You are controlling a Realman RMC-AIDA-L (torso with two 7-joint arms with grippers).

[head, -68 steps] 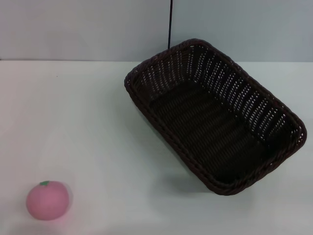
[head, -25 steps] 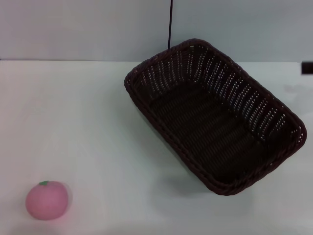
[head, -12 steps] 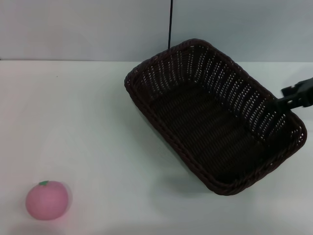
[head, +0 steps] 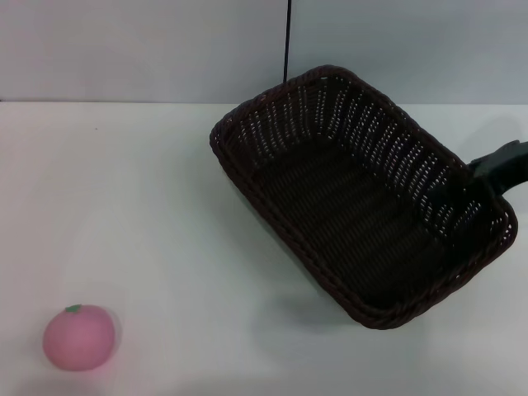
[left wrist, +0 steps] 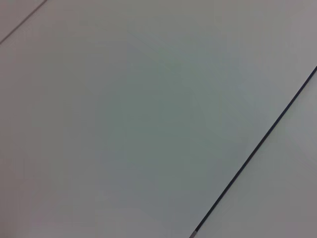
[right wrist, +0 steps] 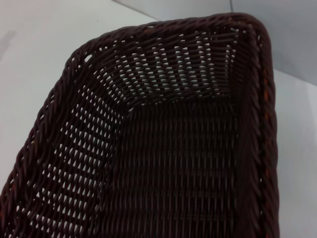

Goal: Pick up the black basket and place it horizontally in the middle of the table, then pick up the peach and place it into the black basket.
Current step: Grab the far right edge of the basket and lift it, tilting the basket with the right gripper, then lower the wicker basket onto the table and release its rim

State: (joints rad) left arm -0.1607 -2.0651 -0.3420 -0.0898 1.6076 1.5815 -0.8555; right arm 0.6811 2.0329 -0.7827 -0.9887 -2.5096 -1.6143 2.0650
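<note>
The black basket lies at a slant on the right half of the white table, open side up and empty. The right wrist view looks into its woven inside. My right gripper reaches in from the right edge and is over the basket's far right rim; whether it touches the rim is unclear. The pink peach sits alone near the front left corner, far from the basket. The left gripper is out of view; its wrist view shows only a pale surface.
A thin dark seam runs up the grey wall behind the basket. The table's back edge meets the wall. Bare tabletop lies between the peach and the basket.
My right gripper has come in from the right edge and moved down and left to the basket's right rim. The basket and peach have not moved.
</note>
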